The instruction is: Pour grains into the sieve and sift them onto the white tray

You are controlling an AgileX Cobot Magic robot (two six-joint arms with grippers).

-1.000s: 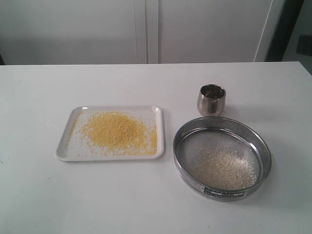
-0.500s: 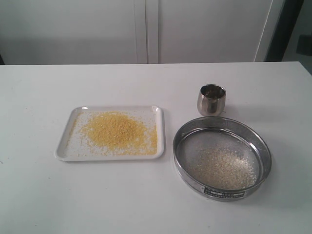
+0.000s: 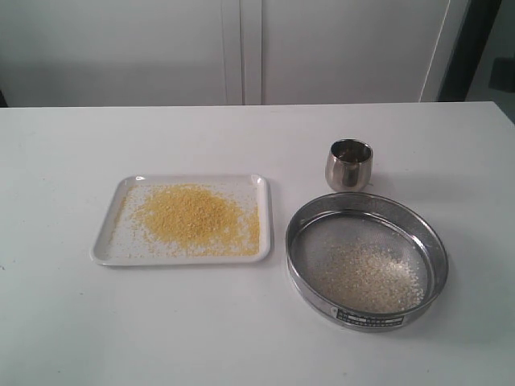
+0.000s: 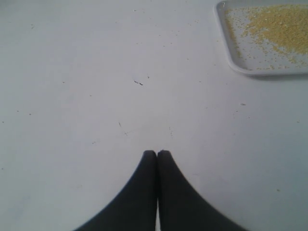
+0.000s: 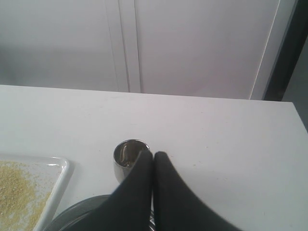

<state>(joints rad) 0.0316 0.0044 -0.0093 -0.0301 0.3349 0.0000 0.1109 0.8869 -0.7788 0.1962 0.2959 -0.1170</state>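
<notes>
The white tray (image 3: 105, 249) lies left of centre with a heap of golden-yellow grains (image 3: 191, 215) spread on it. To its right rests the round steel sieve (image 3: 295, 273), holding pale whitish grains (image 3: 370, 277) on its mesh. Only a dark bit of my right arm shows at the right edge of the exterior view. My left gripper (image 4: 157, 153) is shut and empty above bare table, with a corner of the tray (image 4: 236, 65) off to one side. My right gripper (image 5: 153, 154) is shut and empty too, held high and nearly level, with the tray's corner (image 5: 62, 168) beside it.
A small steel cup (image 3: 349, 165) stands upright behind the sieve; in the right wrist view the cup (image 5: 126, 159) sits partly hidden by the fingers. White cabinet doors (image 3: 241, 48) close off the far side of the table (image 3: 161, 322).
</notes>
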